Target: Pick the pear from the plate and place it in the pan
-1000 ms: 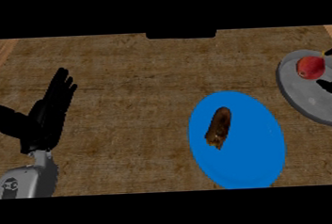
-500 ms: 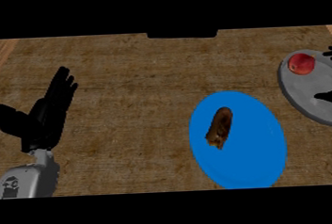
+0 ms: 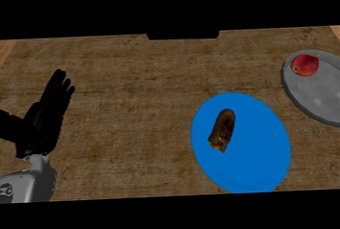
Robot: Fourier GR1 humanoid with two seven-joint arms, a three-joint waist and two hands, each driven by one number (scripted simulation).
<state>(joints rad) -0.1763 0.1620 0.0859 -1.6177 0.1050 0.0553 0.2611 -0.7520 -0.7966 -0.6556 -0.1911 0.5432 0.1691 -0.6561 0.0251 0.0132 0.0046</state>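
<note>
Gone from the right edge is the right hand, which a moment ago hung over the grey pan (image 3: pixel 327 92) beside the red fruit; it shows nowhere now, so nothing can be said of its fingers. That red fruit (image 3: pixel 306 64), round with a small stem, lies alone at the far end of the pan, touching the pan's floor near its upper rim. It looks more like an apple than a pear, though the task names a pear, and I cannot tell for certain which it is. Judging from how it lies, the placing step appears done: the fruit sits inside the pan with nothing holding it.

Just beside the pan, toward the near left, lies the blue plate (image 3: pixel 260 160). On it rests a brown oblong thing (image 3: pixel 222 129), long axis running roughly away from the robot, lying in the plate's left half. What food it is I cannot make out; it plays no part in the task and seems simply left where it was.

Well apart, at the view's left edge, the left hand (image 3: pixel 41 122) is resting with fingers straight and spread, pointing up and away, thumb splayed out to the left, holding nothing. Its grey forearm (image 3: pixel 23 185) comes in from the lower left corner. Everything sits on the brown wooden counter (image 3: pixel 128 75)
</note>
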